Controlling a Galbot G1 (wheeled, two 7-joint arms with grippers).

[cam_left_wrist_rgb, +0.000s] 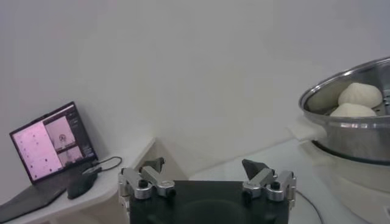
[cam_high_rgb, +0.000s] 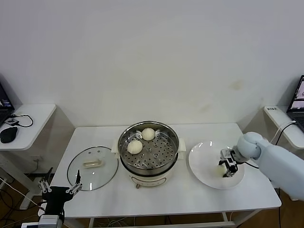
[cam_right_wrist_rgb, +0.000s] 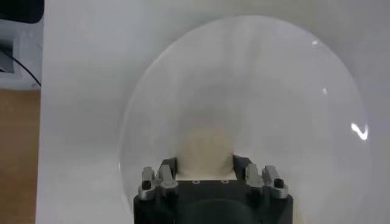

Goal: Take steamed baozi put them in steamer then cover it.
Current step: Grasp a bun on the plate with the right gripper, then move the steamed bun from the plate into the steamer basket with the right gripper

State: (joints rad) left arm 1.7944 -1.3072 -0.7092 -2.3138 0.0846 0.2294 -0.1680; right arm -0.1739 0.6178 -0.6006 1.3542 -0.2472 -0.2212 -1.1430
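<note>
The right gripper is down on the white plate near the desk's right edge, its fingers set on either side of a bun. In the right wrist view the pale dough fills the space between the two fingers, so they look closed on it, or very nearly. The edge of another bun shows on the plate, just right of the gripper.

The steamer stands mid-desk, open, with two buns resting on the back-left part of its perforated tray. That leaves the right and front of the tray bare, which looks like room kept for what comes next, and it is the side nearest the working arm.

The lid lies flat on the desk to the steamer's left, toward the left edge, its handle up. That keeps it off the pot while the filling goes on, and within reach of the left arm.

The left gripper hangs just off the front-left corner of the desk, below the lid, fingers spread wide with nothing between them. It is idle, and well placed to go for the lid later.

My read: loading is partway, with this bun to lift across and the covering not yet done.
</note>
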